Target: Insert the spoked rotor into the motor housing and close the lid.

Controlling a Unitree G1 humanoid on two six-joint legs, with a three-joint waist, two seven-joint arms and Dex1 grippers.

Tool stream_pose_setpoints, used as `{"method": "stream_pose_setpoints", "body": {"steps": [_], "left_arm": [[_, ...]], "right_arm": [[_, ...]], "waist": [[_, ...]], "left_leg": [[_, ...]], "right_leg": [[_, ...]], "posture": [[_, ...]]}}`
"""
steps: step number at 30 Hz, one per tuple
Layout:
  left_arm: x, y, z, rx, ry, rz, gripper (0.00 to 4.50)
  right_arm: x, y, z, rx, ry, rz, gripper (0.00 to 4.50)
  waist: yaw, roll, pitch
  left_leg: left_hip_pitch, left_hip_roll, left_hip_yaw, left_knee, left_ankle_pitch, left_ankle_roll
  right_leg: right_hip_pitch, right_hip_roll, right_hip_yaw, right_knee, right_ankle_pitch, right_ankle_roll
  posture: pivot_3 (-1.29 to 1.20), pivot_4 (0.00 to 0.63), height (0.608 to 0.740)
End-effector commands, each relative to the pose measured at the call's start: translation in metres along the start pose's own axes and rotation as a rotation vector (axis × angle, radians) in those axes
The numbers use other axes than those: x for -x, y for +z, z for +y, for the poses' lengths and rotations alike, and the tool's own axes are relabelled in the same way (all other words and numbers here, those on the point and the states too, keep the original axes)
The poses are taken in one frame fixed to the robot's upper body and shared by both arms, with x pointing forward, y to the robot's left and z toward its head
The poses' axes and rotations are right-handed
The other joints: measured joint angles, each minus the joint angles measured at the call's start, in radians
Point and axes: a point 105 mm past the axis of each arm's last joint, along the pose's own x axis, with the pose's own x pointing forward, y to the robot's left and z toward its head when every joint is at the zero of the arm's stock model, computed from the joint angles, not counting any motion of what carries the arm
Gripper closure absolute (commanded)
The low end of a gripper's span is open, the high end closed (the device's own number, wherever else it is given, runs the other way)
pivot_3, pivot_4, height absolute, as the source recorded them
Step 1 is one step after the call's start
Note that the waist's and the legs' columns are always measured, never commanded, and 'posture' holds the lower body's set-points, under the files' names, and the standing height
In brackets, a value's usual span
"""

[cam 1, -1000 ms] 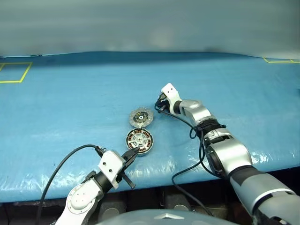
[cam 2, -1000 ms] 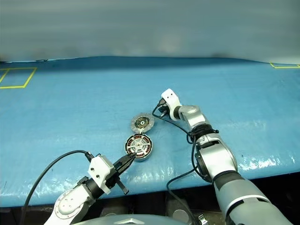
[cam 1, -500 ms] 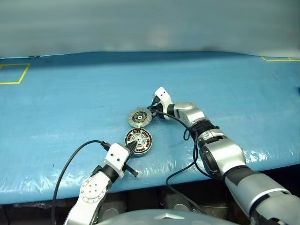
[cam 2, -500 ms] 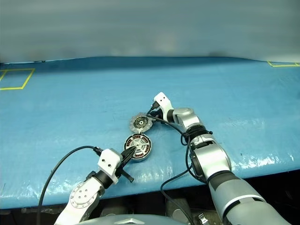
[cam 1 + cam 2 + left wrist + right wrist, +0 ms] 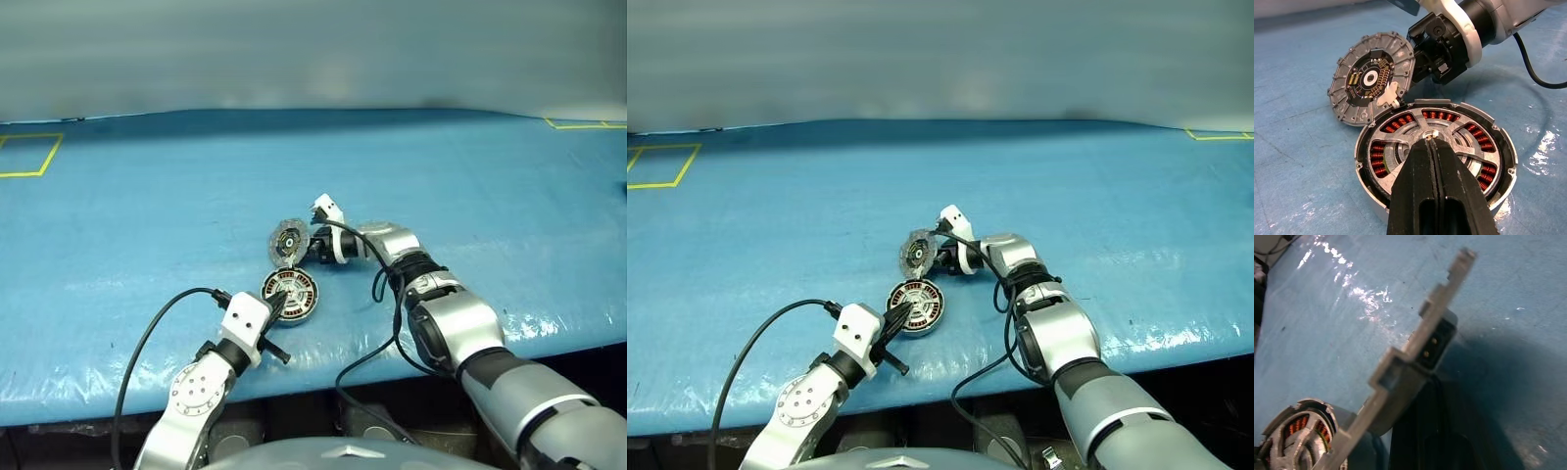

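L gripper (image 5: pixel 1432 147): fingers shut, tip pinning rotor (image 5: pixel 1420 142) seated in housing (image 5: pixel 1498 147), near table (image 5: pixel 147 215) edge.
R gripper (image 5: pixel 315 247): shut, behind tilted lid (image 5: pixel 288 240).
Tip: keep housing pinned, push lid over slowly.

A table (image 5: pixel 147 196) covered in blue sheeting is seen, marked with yellow tape squares (image 5: pixel 24 154). The motor housing (image 5: pixel 291 294) is set flat near its front edge.

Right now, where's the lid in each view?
Left eye: lid tilted up, just beyond the motor housing.
Right eye: same, mid-table.
Left wrist: inner face showing, hinged at the housing rim.
Right wrist: edge-on, running diagonally.
Shared landmark: the housing's copper windings.
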Motion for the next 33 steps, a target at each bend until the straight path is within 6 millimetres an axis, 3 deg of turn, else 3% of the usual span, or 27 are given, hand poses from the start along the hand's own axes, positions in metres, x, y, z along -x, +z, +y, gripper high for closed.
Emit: {"method": "stream_pose_setpoints", "body": {"steps": [1, 10, 15, 23, 27, 33], "left_arm": [[0.002, -0.012, -0.004, 0.021, -0.014, 0.056, 4.5], [0.001, -0.011, -0.003, 0.026, -0.02, 0.056, 4.5], [0.0, -0.007, -0.007, -0.016, -0.057, 0.036, 4.5], [0.012, 0.028, -0.005, -0.069, -0.12, -0.117, 4.5], [0.019, 0.044, -0.003, -0.073, -0.185, -0.148, 4.5], [0.021, 0.06, -0.003, -0.038, -0.256, -0.202, 4.5]], "right_arm": [[-0.005, 0.008, 0.017, -0.093, 0.121, -0.074, 4.49], [-0.01, 0.006, 0.04, -0.201, 0.277, -0.088, 4.49], [-0.005, -0.003, 0.056, -0.129, 0.358, 0.025, 4.49], [0.015, 0.032, 0.103, 0.079, 0.404, -0.157, 4.49], [0.029, 0.028, 0.128, 0.115, 0.404, -0.186, 4.49], [0.036, 0.016, 0.134, 0.112, 0.311, -0.206, 4.49]], "waist": [[0.0, 0.0, 0.0], [0.0, 0.0, 0.0], [0.003, 0.001, -0.001], [0.001, 0.002, 0.0], [0.007, 0.002, 0.0], [0.004, 0.001, 0.0]], "left_leg": [[0.0, 0.0, 0.0, 0.0, 0.0, 0.0], [0.0, 0.0, 0.0, 0.0, 0.0, 0.0], [-0.001, 0.0, 0.0, 0.0, 0.0, 0.0], [-0.004, 0.0, -0.003, -0.002, 0.0, 0.0], [-0.004, 0.0, -0.005, -0.001, 0.0, 0.0], [-0.004, 0.0, -0.004, 0.0, 0.0, 0.0]], "right_leg": [[0.0, 0.0, 0.0, 0.0, 0.0, 0.0], [0.0, 0.0, 0.0, 0.0, 0.0, 0.0], [0.0, 0.0, 0.0, 0.0, 0.0, 0.0], [-0.005, 0.0, -0.001, 0.0, 0.002, 0.004], [-0.004, 0.0, -0.003, 0.0, 0.0, 0.001], [-0.003, -0.001, -0.002, 0.0, -0.002, -0.001]], "posture": [[0.0, 0.15, 0.74], [0.0, 0.15, 0.74], [0.0, 0.15, 0.74], [0.0, 0.15, 0.74], [0.0, 0.15, 0.74], [0.0, 0.15, 0.74]]}}
